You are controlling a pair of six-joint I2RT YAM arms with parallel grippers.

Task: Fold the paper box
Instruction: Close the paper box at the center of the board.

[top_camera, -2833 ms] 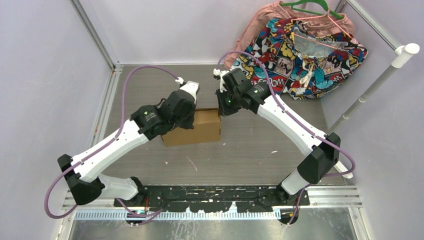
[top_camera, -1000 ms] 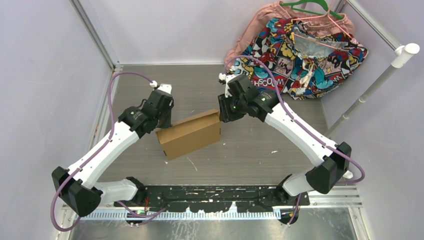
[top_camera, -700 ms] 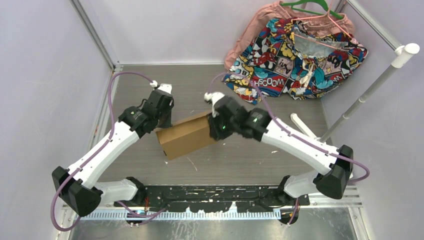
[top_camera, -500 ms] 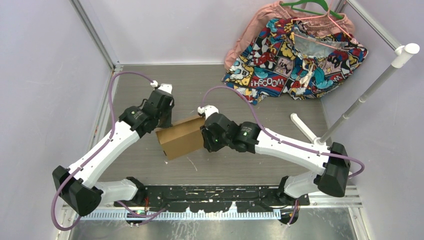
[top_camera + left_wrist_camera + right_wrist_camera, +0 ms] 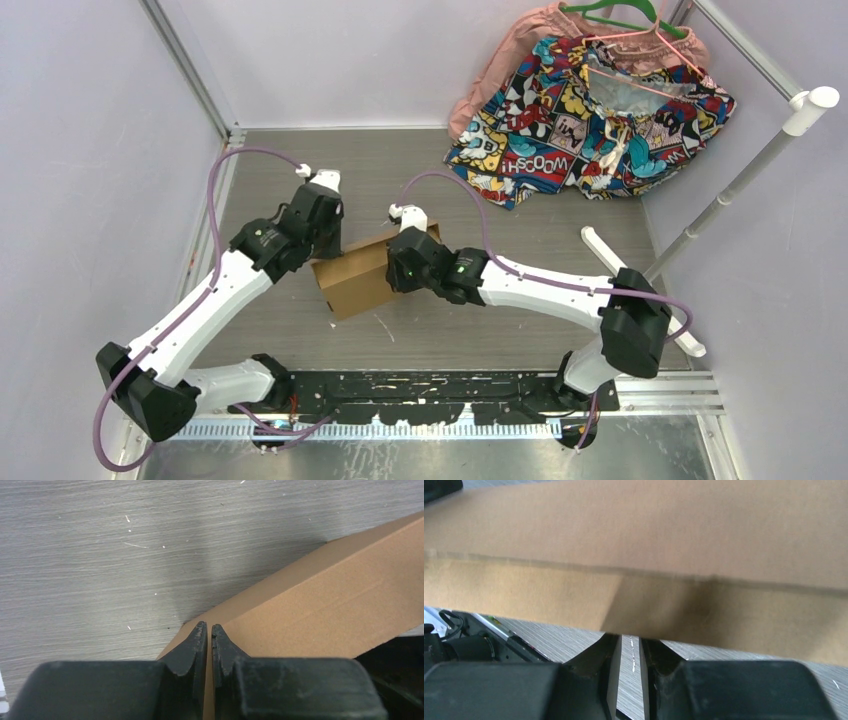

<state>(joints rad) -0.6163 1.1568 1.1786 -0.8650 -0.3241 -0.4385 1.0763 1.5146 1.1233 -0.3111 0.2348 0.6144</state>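
The paper box (image 5: 352,288) is a closed, shallow brown cardboard box lying askew on the grey table. My left gripper (image 5: 324,250) is shut, with its tips at the box's far left corner. In the left wrist view the fingertips (image 5: 209,626) almost meet over that corner of the box (image 5: 325,605). My right gripper (image 5: 402,268) hangs over the box's right part. In the right wrist view its jaws (image 5: 629,637) stand a narrow gap apart with only table between them, tips close to the foot of the box's side wall (image 5: 634,530).
A comic-print cloth (image 5: 590,110) and a pink garment on a green hanger lie at the back right. A white pole (image 5: 745,175) leans at the right, and a white tube (image 5: 612,255) lies beside the right arm. A metal frame rail (image 5: 212,215) borders the left.
The right arm has swung left from the box's right end to over its right part, and its jaws have opened slightly. The box has turned askew. The left gripper moved left and down.
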